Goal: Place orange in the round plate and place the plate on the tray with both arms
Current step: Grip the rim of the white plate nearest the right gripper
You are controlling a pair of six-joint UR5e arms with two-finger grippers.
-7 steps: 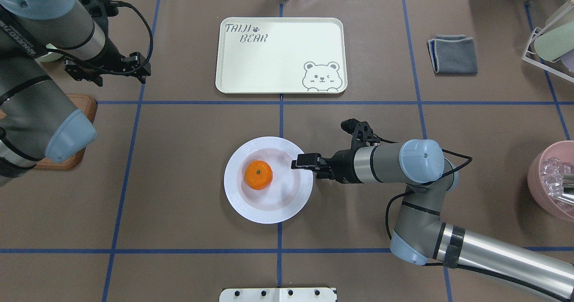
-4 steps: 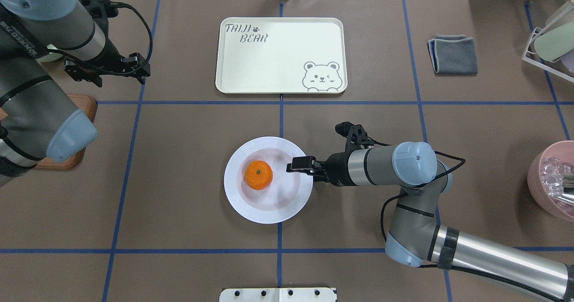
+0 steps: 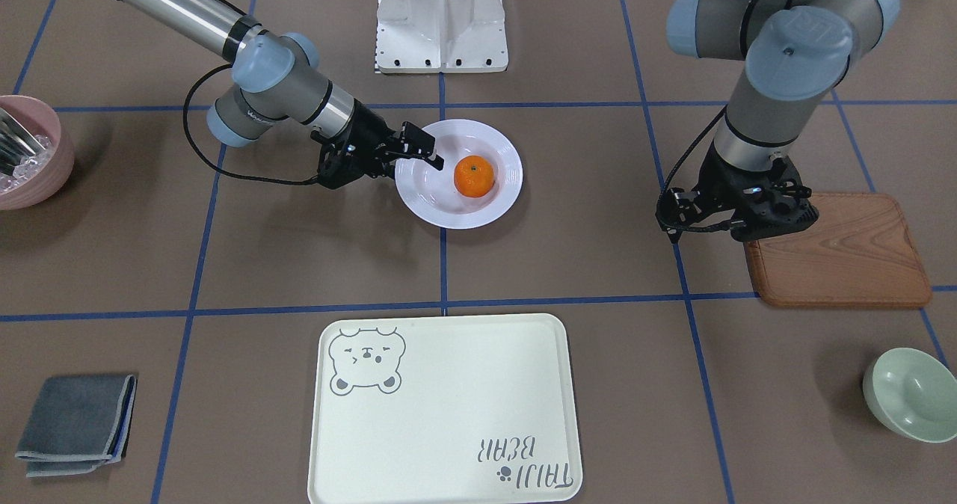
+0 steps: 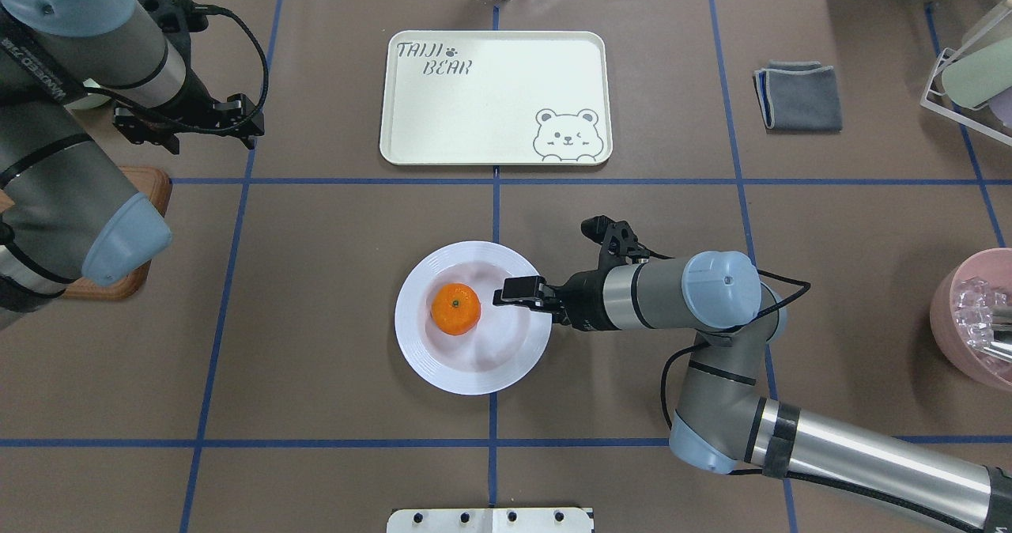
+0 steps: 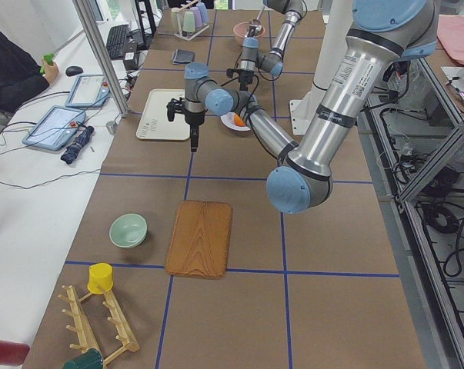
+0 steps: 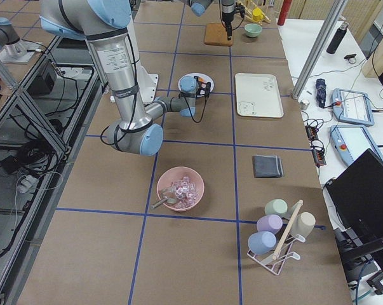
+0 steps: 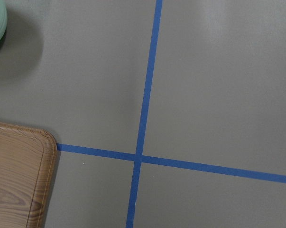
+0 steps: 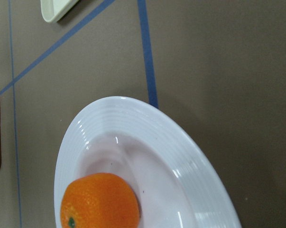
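Note:
The orange [image 4: 455, 308] lies in the well of the round plate [image 4: 443, 379], left of centre, on the table in front of the tray [image 4: 490, 98]. My right gripper [image 4: 514, 289] reaches in slanting down from the right, over the plate's right rim, a short gap from the orange. It looks open and holds nothing. The front view shows the same: orange [image 3: 474, 175], plate [image 3: 448, 216], right gripper [image 3: 428, 152]. My left gripper [image 4: 190, 126] hangs pointing down at the far left, away from the plate. Its fingers are open. The right wrist view shows the orange [image 8: 100, 202] and the ribbed rim [image 8: 180, 156].
A brown wooden board [image 3: 845, 253] lies under the left arm, with a pale green bowl [image 3: 908, 395] beyond it. On the robot's right are a pink bowl [image 4: 972, 319], a folded grey cloth [image 4: 798, 96] and a cup rack [image 4: 968, 74].
My right gripper has slid left, further over the plate's rim toward the orange. Plate, orange and left arm have not moved.

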